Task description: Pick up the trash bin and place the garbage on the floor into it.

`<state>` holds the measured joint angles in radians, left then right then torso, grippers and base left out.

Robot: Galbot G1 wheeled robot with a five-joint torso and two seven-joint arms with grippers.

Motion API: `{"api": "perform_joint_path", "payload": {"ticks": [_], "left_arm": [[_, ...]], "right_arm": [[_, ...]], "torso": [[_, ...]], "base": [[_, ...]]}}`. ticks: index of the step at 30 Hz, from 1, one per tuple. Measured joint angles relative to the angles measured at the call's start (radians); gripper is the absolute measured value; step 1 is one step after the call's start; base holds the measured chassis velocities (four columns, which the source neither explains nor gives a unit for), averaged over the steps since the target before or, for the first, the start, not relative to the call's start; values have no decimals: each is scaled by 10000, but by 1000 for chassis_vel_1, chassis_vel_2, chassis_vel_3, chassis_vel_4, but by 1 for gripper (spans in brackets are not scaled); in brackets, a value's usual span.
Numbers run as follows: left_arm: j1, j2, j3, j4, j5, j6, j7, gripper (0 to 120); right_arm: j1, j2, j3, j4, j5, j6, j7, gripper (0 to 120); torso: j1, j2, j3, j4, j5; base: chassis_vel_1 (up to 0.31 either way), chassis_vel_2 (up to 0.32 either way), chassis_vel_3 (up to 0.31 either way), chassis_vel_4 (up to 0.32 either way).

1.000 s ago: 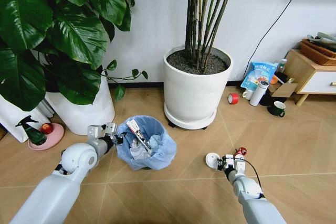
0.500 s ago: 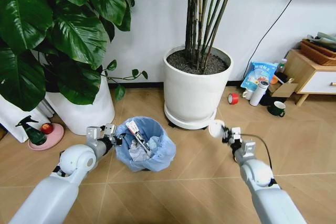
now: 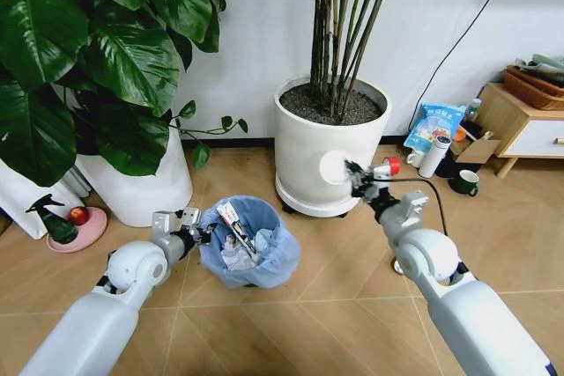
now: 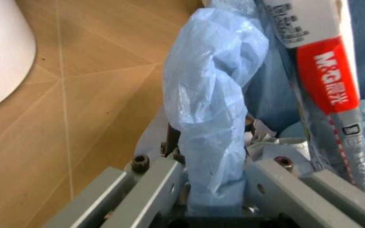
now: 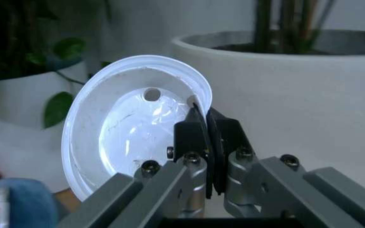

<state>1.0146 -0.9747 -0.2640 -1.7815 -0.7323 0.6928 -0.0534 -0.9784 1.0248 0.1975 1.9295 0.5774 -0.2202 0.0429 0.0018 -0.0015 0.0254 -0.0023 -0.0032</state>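
Note:
The trash bin (image 3: pixel 249 246), a dark bin lined with a crinkly light-blue bag, stands on the tan chevron floor (image 3: pixel 335 305) holding paper wads and a red-and-white labelled wrapper (image 4: pixel 322 80). My left gripper (image 3: pixel 197 234) is shut on the bag's folded rim (image 4: pixel 214 109) at the bin's left side, one finger (image 4: pixel 163 178) on each side of the fold. My right gripper (image 3: pixel 354 175) is raised in front of the big white pot, right of and above the bin. It is shut on the edge of a white disc (image 3: pixel 335 167), a shallow plastic lid (image 5: pixel 129 137), one piece of the garbage.
A big white pot (image 3: pixel 322 151) with tall stems stands behind the bin, and a leafy plant's pot (image 3: pixel 145 184) to its left. A green spray bottle (image 3: pixel 53 222) and pink dish sit far left. Red tape roll (image 3: pixel 392 165), blue-white bag (image 3: pixel 434 125), mug (image 3: pixel 465 183) and wooden cabinet (image 3: pixel 529 125) crowd the right.
My right gripper has risen from the floor with the white disc and swung left and away, in front of the big pot. The left gripper has stayed on the bin's rim.

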Motion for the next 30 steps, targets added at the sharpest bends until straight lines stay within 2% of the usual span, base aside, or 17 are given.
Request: {"api": "perform_joint_path", "payload": {"ticks": [3, 8, 19, 21, 22, 24, 26, 29, 30], "left_arm": [[-205, -54, 299, 57, 12, 10, 13, 0], [-619, -170, 729, 242, -46, 40, -11, 0], [-1120, -275, 1007, 624, -154, 63, -8, 0], [-1177, -324, 1041, 687, -155, 63, -4, 0], [-1177, -324, 1041, 687, -155, 63, -4, 0], [-1213, -347, 1061, 716, -161, 63, -6, 0], [-1225, -346, 1062, 719, -171, 64, -8, 0], [-1274, -343, 1053, 737, -188, 62, -24, 0], [-1274, -343, 1053, 737, -188, 62, -24, 0]], "right_arm": [[590, -39, -857, -77, 139, 2, -2, 0], [1557, 311, -2118, -426, 204, -59, 17, 0], [1866, 369, -3335, -896, -2, -505, 203, 0], [1843, 405, -3496, -990, -72, -541, 246, 8], [1843, 405, -3496, -990, -72, -541, 246, 8], [1837, 417, -3610, -1027, -135, -564, 261, 20], [1837, 411, -3631, -1027, -141, -580, 262, 23], [1846, 423, -3676, -1043, -172, -599, 284, 39], [1846, 423, -3676, -1043, -172, -599, 284, 39]], "torso": [[0, 0, 0, 1, 1], [0, 0, 0, 0, 0], [0, -1, 1, -1, 1], [0, 0, 1, 0, 1], [0, 0, 1, 0, 1], [0, 0, 1, 0, 1], [0, 0, 0, 1, 1], [0, 0, 0, 0, 0], [0, 0, 0, 0, 0]], "base": [[0, 0, 0, 0], [0, 0, 0, 0], [0, 0, 0, 0], [0, 0, 0, 0], [0, 0, 0, 0], [0, 0, 0, 0], [0, 0, 0, 0], [0, 0, 0, 0], [0, 0, 0, 0]]}}
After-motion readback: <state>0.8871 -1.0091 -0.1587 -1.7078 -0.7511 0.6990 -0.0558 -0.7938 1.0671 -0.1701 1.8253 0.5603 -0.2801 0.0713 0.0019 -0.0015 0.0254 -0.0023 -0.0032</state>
